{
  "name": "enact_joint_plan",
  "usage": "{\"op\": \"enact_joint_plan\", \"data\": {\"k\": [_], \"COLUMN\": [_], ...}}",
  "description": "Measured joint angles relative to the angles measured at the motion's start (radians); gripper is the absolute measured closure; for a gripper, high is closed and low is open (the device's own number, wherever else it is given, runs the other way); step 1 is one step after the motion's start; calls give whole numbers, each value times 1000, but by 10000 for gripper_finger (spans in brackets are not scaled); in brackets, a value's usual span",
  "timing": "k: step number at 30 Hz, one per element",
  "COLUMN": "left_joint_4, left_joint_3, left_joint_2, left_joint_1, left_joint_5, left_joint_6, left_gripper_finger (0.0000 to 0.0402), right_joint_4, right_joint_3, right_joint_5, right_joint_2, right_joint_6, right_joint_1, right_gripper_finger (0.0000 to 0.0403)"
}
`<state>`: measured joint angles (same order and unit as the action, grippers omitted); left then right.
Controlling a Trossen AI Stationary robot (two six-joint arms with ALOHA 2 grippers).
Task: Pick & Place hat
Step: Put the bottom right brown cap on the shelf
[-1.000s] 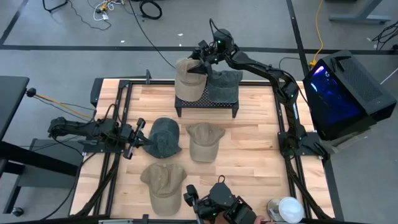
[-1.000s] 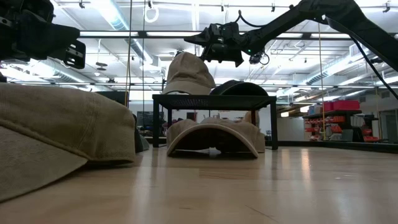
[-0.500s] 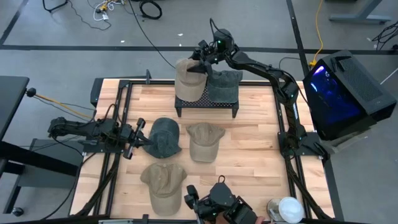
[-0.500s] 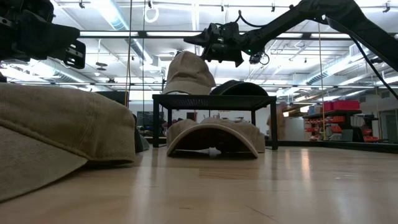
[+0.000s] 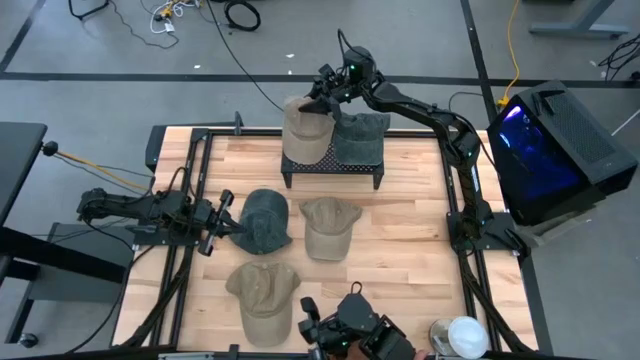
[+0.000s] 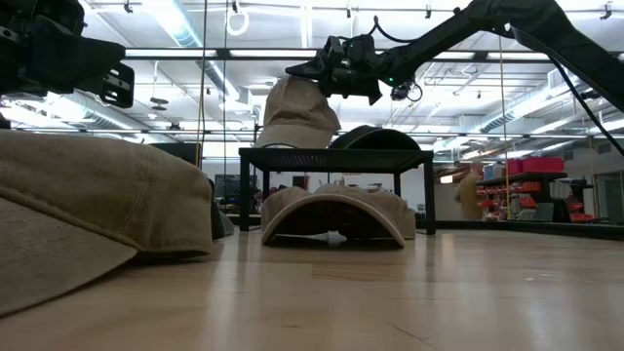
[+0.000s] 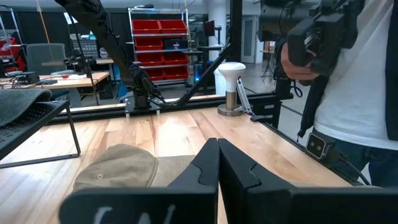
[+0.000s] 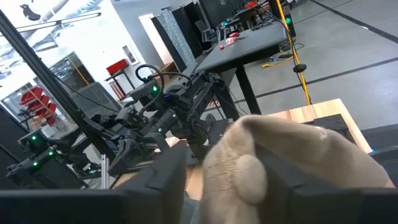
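Observation:
A tan hat (image 5: 304, 130) stands on a black rack (image 5: 332, 168) at the table's far side, its lower rim on the rack top. My right gripper (image 5: 318, 103) is at its crown, shut on it; the low view shows it there as well (image 6: 314, 78). The crown shows low in the right wrist view (image 8: 273, 155). My left gripper (image 5: 229, 222) waits shut at the table's left, beside a dark hat (image 5: 265, 220). In the left wrist view its shut fingers (image 7: 217, 163) point past another tan hat (image 7: 118, 169). My right gripper pinches the top of the tan hat's crown (image 8: 249, 171), by the button, between its two fingers. The fingers come in nearly level from the table's right. The crown is drawn up into a peak (image 6: 297, 88), while the hat's lower rim stays on the rack.
A grey hat (image 5: 360, 138) lies on the rack beside the tan one. Two more tan hats (image 5: 328, 226) (image 5: 262, 290) lie on the table. A person with a camera (image 7: 348, 68) stands at the near edge, by a white-topped object (image 5: 463, 335).
My right gripper has shut on the tan hat's crown without shifting place. The crown has bunched up into a peak toward the fingers; the hat's lower part has stayed on the rack.

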<state>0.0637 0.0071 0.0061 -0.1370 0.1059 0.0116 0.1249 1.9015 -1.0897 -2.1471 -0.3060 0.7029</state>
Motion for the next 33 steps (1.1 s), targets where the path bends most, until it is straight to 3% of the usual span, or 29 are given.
{"op": "enact_joint_plan", "data": {"k": [12, 33], "left_joint_4": [0, 0], "left_joint_3": [0, 0], "left_joint_2": [0, 0], "left_joint_1": [0, 0], "left_joint_5": [0, 0], "left_joint_6": [0, 0], "left_gripper_finger": [399, 399], "right_joint_4": [1, 58], "right_joint_3": [0, 0], "right_joint_5": [-8, -106], "right_joint_2": [0, 2], "right_joint_6": [-4, -176], "right_joint_1": [-3, -97], "right_gripper_finger": [390, 393]}}
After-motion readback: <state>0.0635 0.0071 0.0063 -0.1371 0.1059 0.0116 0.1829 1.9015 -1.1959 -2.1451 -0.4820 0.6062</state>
